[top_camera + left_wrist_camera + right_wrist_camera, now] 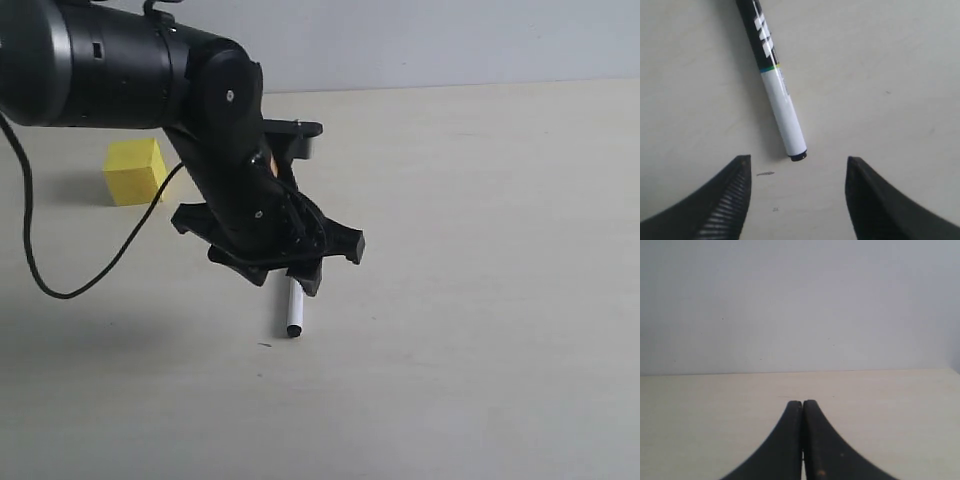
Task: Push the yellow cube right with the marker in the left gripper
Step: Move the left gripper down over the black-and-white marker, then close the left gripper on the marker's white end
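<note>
Plastic marker (782, 107), judged light, stiff, slippery, lies loose under my left gripper (799, 167), jaws spread, empty. I would pinch white mid-barrel.

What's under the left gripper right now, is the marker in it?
The marker lies flat on the table below the left gripper, whose jaws are open and not touching it. In the exterior view the gripper covers its capped end; only the white end shows.

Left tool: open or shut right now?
Open. In the left wrist view the left tool has its fingers wide apart, and the marker lies on the table, ungripped.
</note>
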Tool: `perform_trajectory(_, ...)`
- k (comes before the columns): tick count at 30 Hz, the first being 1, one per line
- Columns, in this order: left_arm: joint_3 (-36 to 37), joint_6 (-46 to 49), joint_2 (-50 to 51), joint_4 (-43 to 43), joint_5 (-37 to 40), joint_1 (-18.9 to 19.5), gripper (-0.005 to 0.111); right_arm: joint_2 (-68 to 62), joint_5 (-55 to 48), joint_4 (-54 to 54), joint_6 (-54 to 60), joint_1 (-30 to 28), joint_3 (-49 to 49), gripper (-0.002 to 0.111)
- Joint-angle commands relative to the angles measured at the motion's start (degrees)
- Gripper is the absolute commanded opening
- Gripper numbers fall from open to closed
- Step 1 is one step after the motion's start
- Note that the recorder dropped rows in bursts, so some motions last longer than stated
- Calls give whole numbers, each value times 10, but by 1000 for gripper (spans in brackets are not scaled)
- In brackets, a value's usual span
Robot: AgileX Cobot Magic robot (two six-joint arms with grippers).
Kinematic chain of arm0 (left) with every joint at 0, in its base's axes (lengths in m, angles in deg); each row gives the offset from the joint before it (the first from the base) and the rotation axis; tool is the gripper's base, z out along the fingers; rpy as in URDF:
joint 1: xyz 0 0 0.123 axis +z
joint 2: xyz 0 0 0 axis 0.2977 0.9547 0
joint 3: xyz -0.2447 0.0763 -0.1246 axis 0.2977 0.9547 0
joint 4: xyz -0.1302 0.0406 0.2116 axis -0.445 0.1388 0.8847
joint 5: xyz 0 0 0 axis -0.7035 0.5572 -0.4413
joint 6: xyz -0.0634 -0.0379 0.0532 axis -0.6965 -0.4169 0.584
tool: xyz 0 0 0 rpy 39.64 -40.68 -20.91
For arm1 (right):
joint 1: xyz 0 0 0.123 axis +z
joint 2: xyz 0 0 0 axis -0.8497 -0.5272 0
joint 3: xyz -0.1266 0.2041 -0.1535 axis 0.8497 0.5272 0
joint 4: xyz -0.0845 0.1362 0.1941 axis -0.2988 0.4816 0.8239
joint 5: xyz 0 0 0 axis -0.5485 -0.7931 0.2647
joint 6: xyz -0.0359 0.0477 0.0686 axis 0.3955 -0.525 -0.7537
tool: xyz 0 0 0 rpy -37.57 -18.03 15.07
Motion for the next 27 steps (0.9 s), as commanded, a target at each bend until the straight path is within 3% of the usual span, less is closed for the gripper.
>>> perform_trajectory(1, -41, -28, 34, 3, 26, -2, 56, 4, 3, -1, 0, -3, 3, 0)
perform_trajectory(11, -51, -128, 67, 70, 41, -2, 56, 4, 3, -1, 0, -3, 3, 0)
perform_trajectory(27, -52, -166, 84, 71, -22, -2, 56, 4, 3, -1, 0, -3, 3, 0)
